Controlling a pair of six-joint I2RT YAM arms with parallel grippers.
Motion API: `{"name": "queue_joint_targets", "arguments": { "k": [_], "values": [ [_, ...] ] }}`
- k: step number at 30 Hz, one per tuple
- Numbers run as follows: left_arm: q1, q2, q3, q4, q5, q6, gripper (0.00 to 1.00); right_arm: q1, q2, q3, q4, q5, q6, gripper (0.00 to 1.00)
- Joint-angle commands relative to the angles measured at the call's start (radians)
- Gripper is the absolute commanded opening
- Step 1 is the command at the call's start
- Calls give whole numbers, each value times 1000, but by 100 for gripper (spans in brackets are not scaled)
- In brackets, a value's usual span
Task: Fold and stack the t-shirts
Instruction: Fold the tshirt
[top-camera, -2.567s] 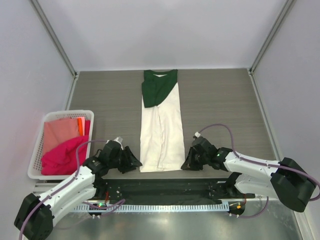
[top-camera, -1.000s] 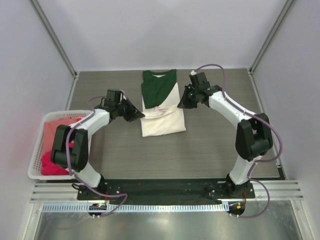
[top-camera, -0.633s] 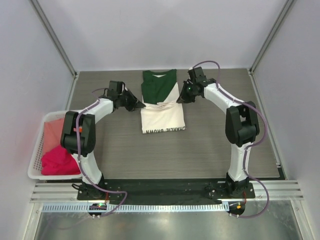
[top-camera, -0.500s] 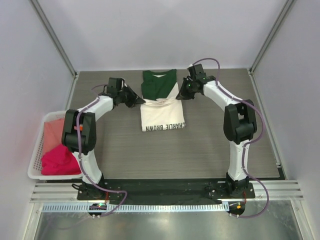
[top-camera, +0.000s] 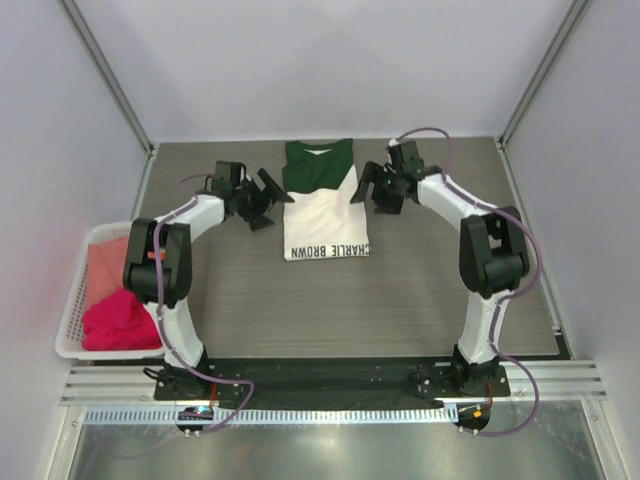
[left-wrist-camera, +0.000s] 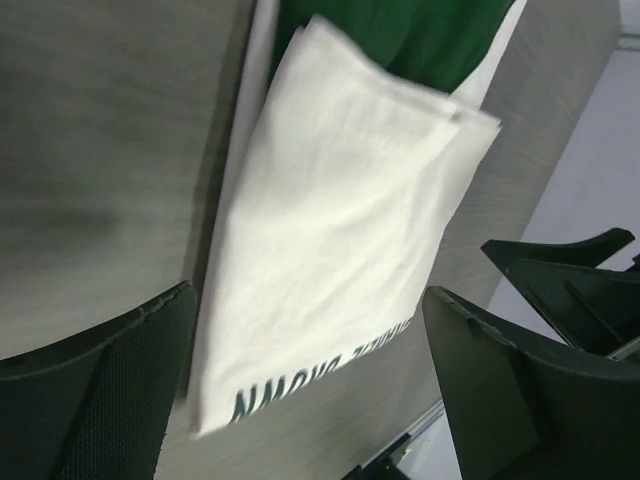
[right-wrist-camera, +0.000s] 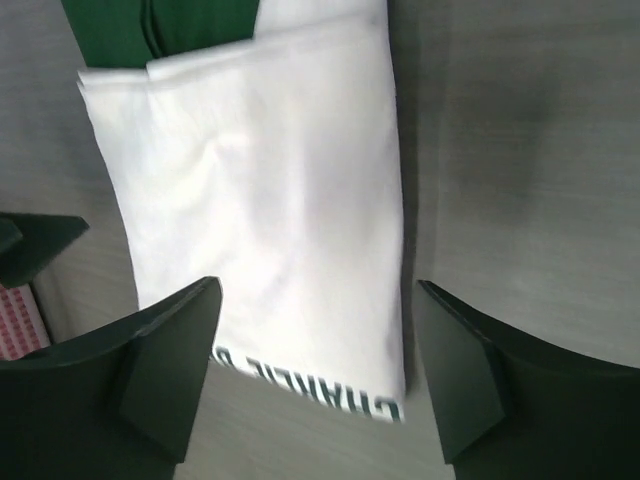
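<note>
Now both hands stand spread and empty. The left hand (top-camera: 268, 203) is just beside the left edge of the cream t-shirt (top-camera: 325, 222), and the right hand (top-camera: 372, 197) is beside its right edge, likely so the fold lands square. The shirt lies folded on the tabletop (top-camera: 430, 290), with dark green fabric (top-camera: 318, 172) at its far end. The magenta t-shirt (top-camera: 120, 320) and salmon-pink one (top-camera: 105, 262) wait in the basket (top-camera: 71, 300).

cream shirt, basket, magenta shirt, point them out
cream t-shirt (top-camera: 325, 222): top view, centre of the folded white panel
white basket (top-camera: 67, 312): top view, its left rim
magenta t-shirt (top-camera: 118, 320): top view, middle of the bunched cloth
</note>
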Motion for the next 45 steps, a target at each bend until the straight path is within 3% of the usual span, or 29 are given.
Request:
{"name": "queue_joint_targets", "arguments": {
  "k": [1, 2, 5, 11, 19, 24, 25, 27, 32, 36, 40, 45],
  "values": [
    [-16, -166, -151, -29, -40, 44, 93, 2, -216, -250, 130, -28, 19, 79],
    [-24, -223, -190, -23, -63, 45, 89, 2, -270, -295, 141, -33, 26, 70],
    [-47, -312, -358, 22, -68, 33, 77, 3, -322, -447, 196, -102, 47, 62],
    [-99, -366, -531, 118, -83, -15, 71, 3, -315, -574, 254, -156, 59, 49],
    [-104, -283, -550, 201, -45, -47, 59, 3, -234, -614, 340, -182, 92, 50],
    [-102, -231, -531, 237, -42, -59, 52, 3, -195, -610, 354, -174, 90, 45],
    [-104, -228, -530, 237, -45, -56, 50, 3, -192, -610, 359, -173, 92, 43],
    [-102, -212, -525, 231, -60, -52, 47, 3, -180, -611, 360, -165, 90, 28],
    [-102, -179, -516, 232, -65, -47, 36, 3, -181, -613, 362, -165, 81, 13],
    [-107, -144, -502, 249, -68, -44, 24, 3, -195, -619, 363, -170, 82, 9],
    [-120, -110, -496, 283, -71, -55, 0, 3, -204, -619, 365, -180, 82, 4],
    [-145, -139, -522, 272, -74, -70, 0, 2, -264, -653, 351, -190, 76, 1]
  ]
}}
